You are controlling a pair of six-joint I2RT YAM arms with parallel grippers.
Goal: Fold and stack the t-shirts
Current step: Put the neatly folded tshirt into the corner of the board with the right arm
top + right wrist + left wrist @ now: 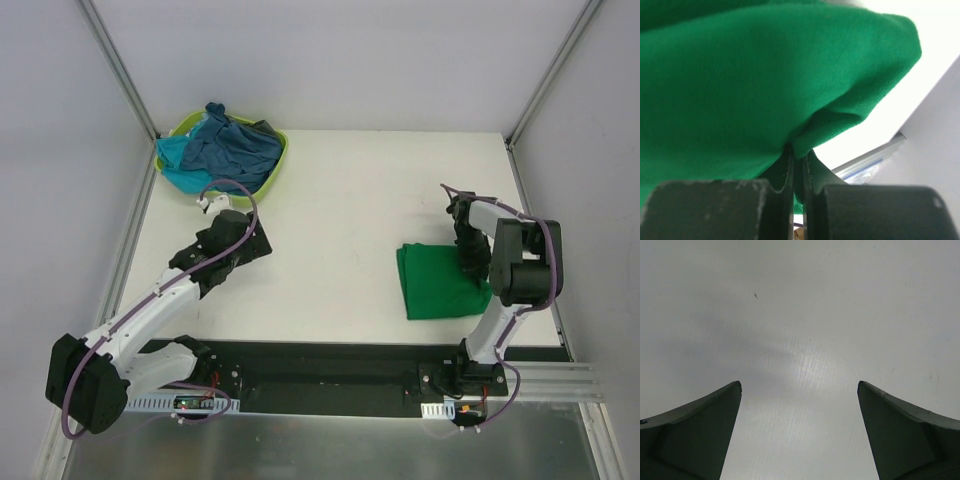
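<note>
Nearest of all, a long black metal mounting rail (330,375) carries both arm bases, just on the near side of the bright green cloth t-shirt (432,285). That green shirt lies folded into a rough rectangle on the flat white table (340,200).

At the shirt's right edge sits the right gripper (799,159). Its dark fingers are pressed together on a pinched fold of the green cloth. In the wrist view the fabric bunches into the narrow slit between them and swells out beyond it.

To the left of the green shirt, well apart from it and slightly farther back, the left gripper (799,385) hangs over bare table. Its two dark grey-green fingers (700,435) are spread wide, with only the white surface showing between them.

Farthest away, beyond the green shirt and far to its left, a lime-green plastic basket (283,152) holds a crumpled heap. A dusty blue cloth t-shirt (235,148) lies on top in the middle. A turquoise cloth t-shirt (180,162) spills toward the basket's left rim. A dark grey cloth t-shirt (263,130) shows at the back right of the pile.
</note>
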